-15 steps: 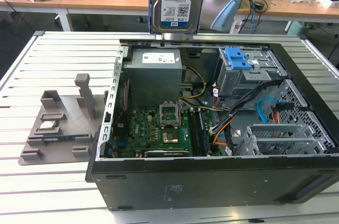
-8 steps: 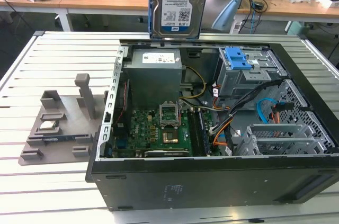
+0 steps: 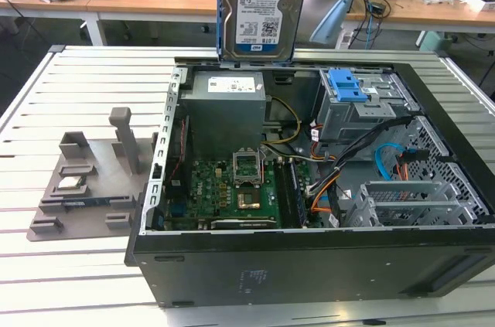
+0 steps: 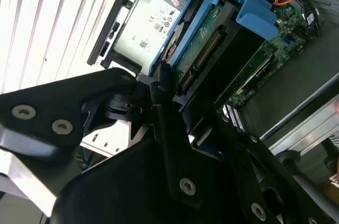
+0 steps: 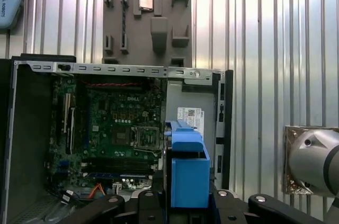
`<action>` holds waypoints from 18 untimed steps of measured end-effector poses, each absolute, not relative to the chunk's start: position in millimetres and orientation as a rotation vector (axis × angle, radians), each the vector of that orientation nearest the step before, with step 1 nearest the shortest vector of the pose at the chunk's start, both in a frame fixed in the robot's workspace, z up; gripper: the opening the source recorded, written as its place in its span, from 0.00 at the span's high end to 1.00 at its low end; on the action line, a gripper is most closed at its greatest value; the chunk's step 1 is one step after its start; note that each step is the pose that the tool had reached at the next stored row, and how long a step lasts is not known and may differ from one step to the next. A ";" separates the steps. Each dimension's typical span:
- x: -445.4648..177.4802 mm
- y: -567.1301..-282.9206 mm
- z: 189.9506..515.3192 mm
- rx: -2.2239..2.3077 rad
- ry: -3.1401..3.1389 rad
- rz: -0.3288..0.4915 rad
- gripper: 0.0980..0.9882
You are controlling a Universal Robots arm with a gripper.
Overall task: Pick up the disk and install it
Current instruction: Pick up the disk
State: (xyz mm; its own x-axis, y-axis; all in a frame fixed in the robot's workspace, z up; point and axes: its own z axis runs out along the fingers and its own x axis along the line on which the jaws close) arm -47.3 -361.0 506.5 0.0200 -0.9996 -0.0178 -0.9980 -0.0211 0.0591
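One disk [image 3: 263, 10] | clamped in gripper [image 4: 188, 102] (upright) | above open computer case [image 3: 309, 265]

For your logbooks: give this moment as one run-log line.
jaws: shut on disk | disk: upright, above open case | install: not done

The disk [image 3: 263, 11] shows silver, blue-and-white label, blue frame; green motherboard [image 3: 228, 188], black case [image 3: 309, 273], grey tray [image 3: 77, 223].

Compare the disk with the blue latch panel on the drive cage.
The disk hangs upright above the open case, gripped by the tool; the blue latch panel lies flat on the grey drive cage inside it. The disk is silver metal with a blue-and-white label; the blue latch panel is plain blue plastic. Both carry blue plastic.
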 end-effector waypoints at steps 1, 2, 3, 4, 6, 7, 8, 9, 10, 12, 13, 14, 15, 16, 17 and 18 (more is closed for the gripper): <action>-47.3 -362.5 506.4 2.222 -2.177 -0.084 0.70; -47.3 -365.8 506.1 2.222 -2.177 -0.084 0.70; -47.3 -367.4 506.0 2.222 -2.177 -0.084 0.70; -47.3 -368.6 505.9 2.222 -2.177 -0.084 0.70; -47.4 -372.1 505.6 2.222 -2.177 -0.084 0.70; -47.3 -373.2 505.5 2.222 -2.177 -0.084 0.70; -47.3 -375.1 505.4 2.222 -2.177 -0.084 0.70; -47.3 -377.6 505.2 2.222 -2.177 -0.084 0.70; -47.3 -379.2 505.0 2.222 -2.177 -0.084 0.70; -47.3 -382.8 504.6 2.222 -2.177 -0.084 0.70; -47.3 -384.1 504.5 2.222 -2.177 -0.084 0.70; -47.3 -385.7 504.3 2.222 -2.177 -0.084 0.70; -47.3 -386.5 504.2 2.222 -2.177 -0.084 0.70; -47.3 -387.6 504.2 2.222 -2.177 -0.084 0.70; -47.3 -390.1 504.0 2.222 -2.177 -0.084 0.70; -47.3 -392.7 503.8 2.222 -2.177 -0.084 0.70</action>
